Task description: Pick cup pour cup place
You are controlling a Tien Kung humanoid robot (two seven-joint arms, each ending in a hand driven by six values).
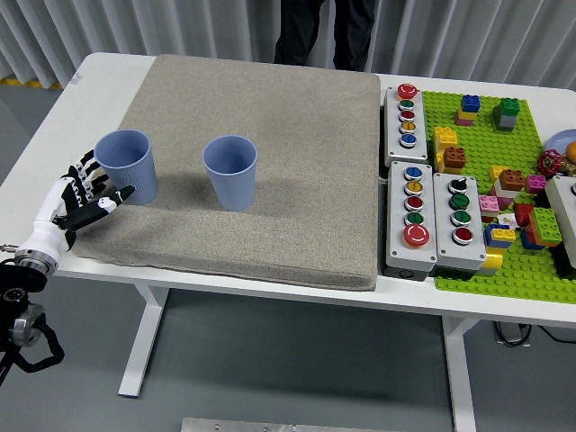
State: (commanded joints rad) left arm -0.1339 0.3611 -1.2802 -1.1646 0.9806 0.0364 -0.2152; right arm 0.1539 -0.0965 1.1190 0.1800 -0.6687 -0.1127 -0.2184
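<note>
Where mat point(252, 180) ends, robot hand point(83, 196).

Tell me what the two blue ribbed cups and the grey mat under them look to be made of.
The two blue ribbed cups look like matte plastic, possibly coated paper: thin rims, fine vertical ribs, no gloss. The grey mat looks like felt or woven fabric over foam: speckled, fuzzy surface with thick, soft edges.
</note>
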